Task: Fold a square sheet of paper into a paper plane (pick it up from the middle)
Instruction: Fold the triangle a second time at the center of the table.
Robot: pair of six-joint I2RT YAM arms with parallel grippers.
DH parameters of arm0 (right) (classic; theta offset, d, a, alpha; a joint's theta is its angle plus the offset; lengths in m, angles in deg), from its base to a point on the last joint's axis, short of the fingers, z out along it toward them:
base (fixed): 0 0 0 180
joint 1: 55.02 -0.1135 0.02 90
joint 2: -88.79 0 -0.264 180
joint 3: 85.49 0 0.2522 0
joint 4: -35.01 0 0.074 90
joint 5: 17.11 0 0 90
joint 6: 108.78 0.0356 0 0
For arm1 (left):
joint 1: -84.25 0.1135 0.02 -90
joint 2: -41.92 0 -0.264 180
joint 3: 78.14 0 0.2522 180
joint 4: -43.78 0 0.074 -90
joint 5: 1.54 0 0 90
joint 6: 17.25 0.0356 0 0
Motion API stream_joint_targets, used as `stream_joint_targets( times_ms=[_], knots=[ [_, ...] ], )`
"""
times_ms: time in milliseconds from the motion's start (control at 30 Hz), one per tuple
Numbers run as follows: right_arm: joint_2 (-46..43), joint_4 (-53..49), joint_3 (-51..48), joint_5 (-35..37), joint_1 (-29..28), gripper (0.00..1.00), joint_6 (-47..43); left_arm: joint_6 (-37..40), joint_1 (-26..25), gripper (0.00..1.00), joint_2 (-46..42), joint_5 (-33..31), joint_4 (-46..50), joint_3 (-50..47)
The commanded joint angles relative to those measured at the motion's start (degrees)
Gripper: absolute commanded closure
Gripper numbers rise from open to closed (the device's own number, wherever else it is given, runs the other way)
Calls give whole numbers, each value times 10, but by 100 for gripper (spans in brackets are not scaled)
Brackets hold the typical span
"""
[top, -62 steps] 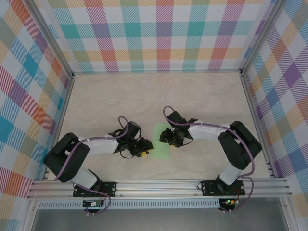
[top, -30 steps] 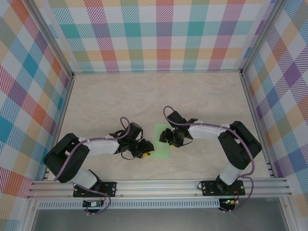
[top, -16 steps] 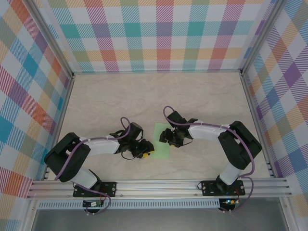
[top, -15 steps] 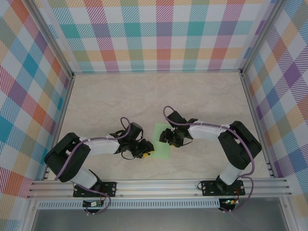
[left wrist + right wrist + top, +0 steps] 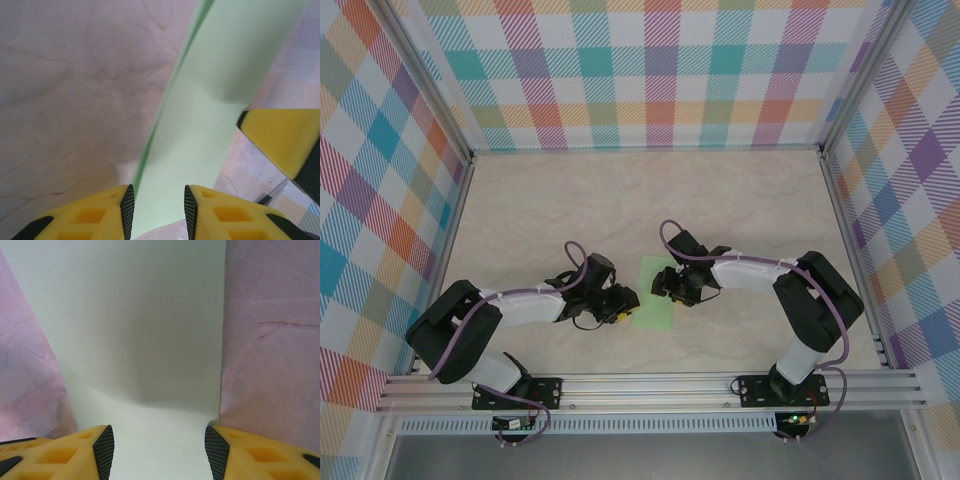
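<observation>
The square sheet of paper [image 5: 653, 312] lies pale green on the table between my two grippers. My left gripper [image 5: 623, 305] is at the sheet's left edge, with its jaws open. In the left wrist view the paper [image 5: 200, 130] runs as a strip from top right down between the left gripper's [image 5: 156, 200] fingertips, and its left edge is raised a little off the table. My right gripper [image 5: 667, 287] reaches over the sheet from the right. In the right wrist view the paper [image 5: 140, 330] fills the gap of the part-open right gripper [image 5: 159, 437].
The beige marbled table [image 5: 620, 200] is bounded by checked walls and an aluminium rail at the near edge. One yellow finger of the right gripper [image 5: 280, 137] shows close by in the left wrist view.
The left gripper has shifted slightly up and left. The right arm and the paper have stayed put.
</observation>
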Motion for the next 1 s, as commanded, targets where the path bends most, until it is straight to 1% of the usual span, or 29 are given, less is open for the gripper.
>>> stream_joint_targets(
  times_ms=[0, 133, 267, 400, 500, 733, 967],
  knots=[
    [26, -27, -20, 6, 0, 45, 10, 20, -5, 65, -22, -12, 74, 17],
    [27, -27, -21, 7, 0, 45, 11, 30, -4, 65, -20, 22, 74, 12],
    [27, -25, -23, 9, 0, 45, 13, 31, -5, 64, -15, 44, 42, 10],
    [28, -26, -23, 8, 0, 45, 12, 33, -5, 64, 9, 53, 31, 23],
    [29, -29, -21, 8, 0, 45, 12, 35, -5, 64, 23, 54, 41, 31],
    [28, -28, -22, 9, 0, 45, 13, 42, -5, 63, 13, 37, 66, 28],
    [31, -29, -20, 7, 0, 45, 12, 40, -5, 63, 30, 57, 44, 31]
  ],
)
